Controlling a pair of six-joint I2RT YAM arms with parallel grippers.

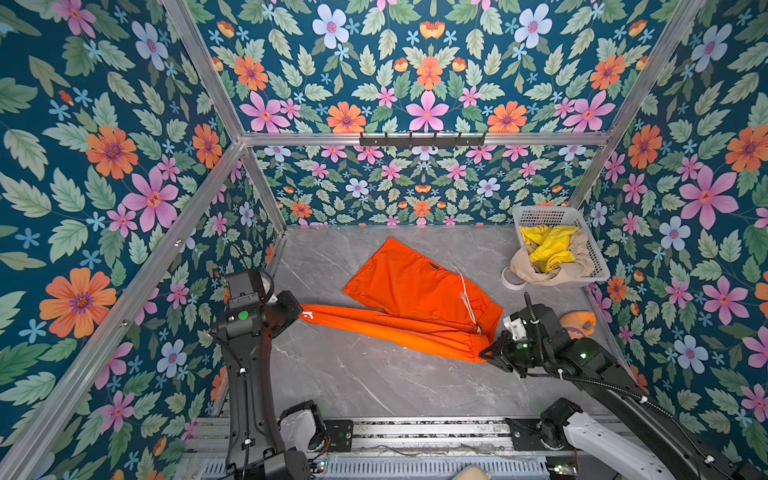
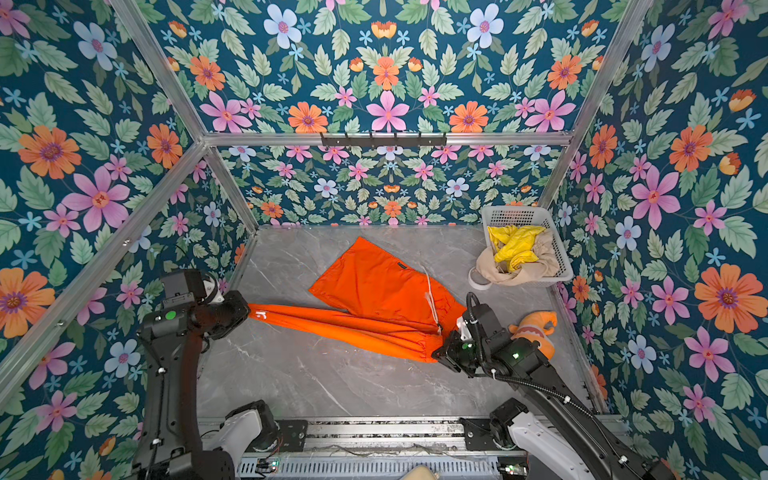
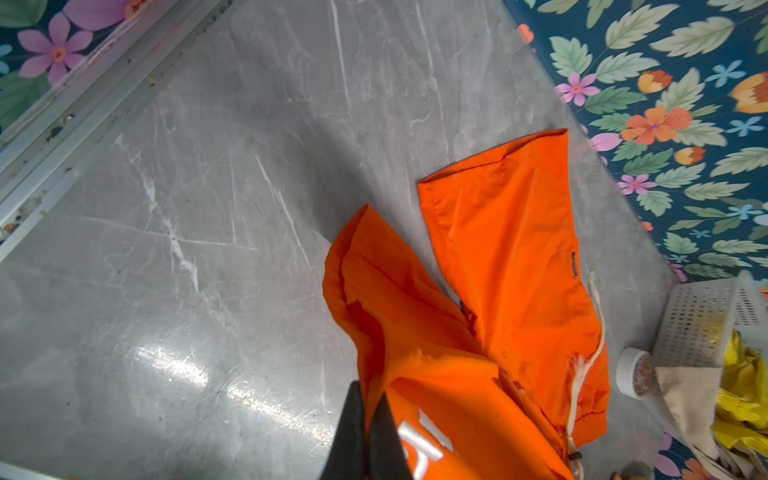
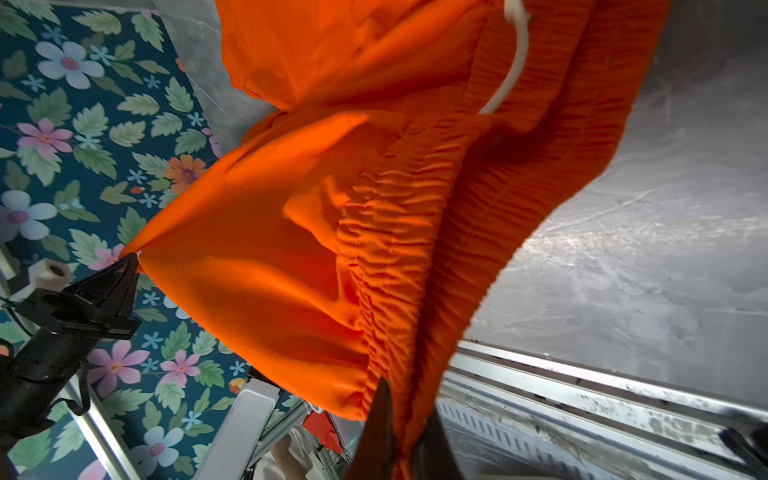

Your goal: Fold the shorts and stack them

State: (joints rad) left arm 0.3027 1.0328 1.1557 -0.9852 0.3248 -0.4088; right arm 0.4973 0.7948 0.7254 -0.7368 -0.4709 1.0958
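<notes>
Orange shorts [image 1: 409, 284], near edge taut

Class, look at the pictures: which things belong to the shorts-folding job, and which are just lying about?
Belong to the job: orange shorts; yellow shorts and beige shorts, waiting in the basket.
Just lying about: tape roll; toy fish.

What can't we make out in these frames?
- Left gripper: tips hidden in both top views by its own body.
- Beige shorts: shape unclear, buried under the yellow shorts in the basket.
- Plush toy: partly behind the right arm, top views.
- White print by the left gripper: cut by the frame edge, left wrist view.
- Black label on the orange shorts: too small to read, any view.
</notes>
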